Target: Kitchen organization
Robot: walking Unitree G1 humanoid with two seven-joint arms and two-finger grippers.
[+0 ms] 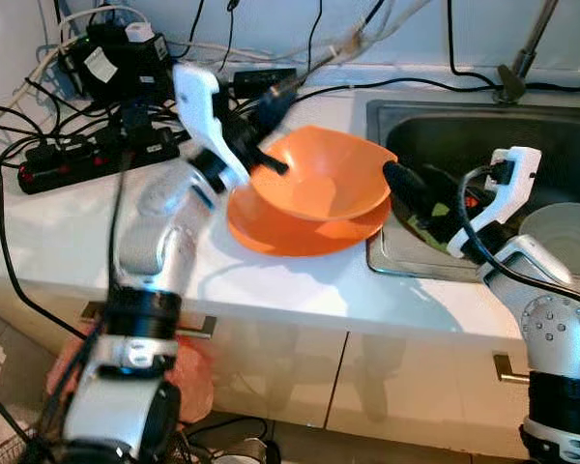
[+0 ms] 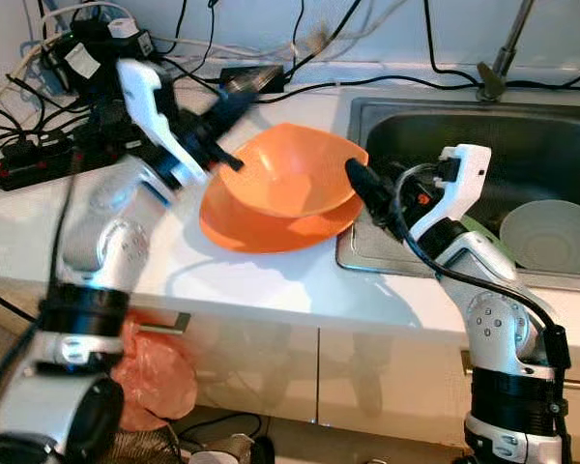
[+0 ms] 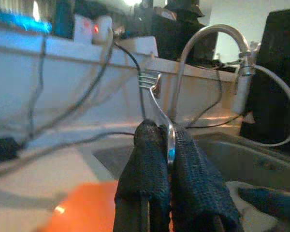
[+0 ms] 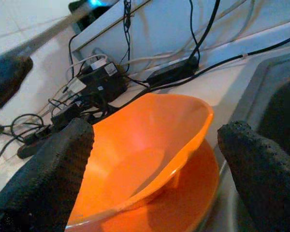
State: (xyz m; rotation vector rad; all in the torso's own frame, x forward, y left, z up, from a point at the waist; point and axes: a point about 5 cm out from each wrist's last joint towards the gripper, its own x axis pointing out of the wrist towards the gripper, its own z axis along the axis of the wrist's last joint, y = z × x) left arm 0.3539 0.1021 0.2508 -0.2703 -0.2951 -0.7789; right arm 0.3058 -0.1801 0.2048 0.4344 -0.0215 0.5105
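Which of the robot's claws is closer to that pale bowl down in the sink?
Right. The right gripper hovers at the sink's near-left edge, open, a short way from the pale bowl. The left gripper, shut on a fork, is above the orange bowl.

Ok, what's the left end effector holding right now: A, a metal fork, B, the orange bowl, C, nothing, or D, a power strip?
A: the left end effector is pinched shut on a metal fork, tines up, above the orange bowl.

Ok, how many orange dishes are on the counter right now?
2, stacked beside the sink: an orange bowl sits tilted on an orange plate between the two tools. More may lie hidden in the sink; a pale bowl is there.
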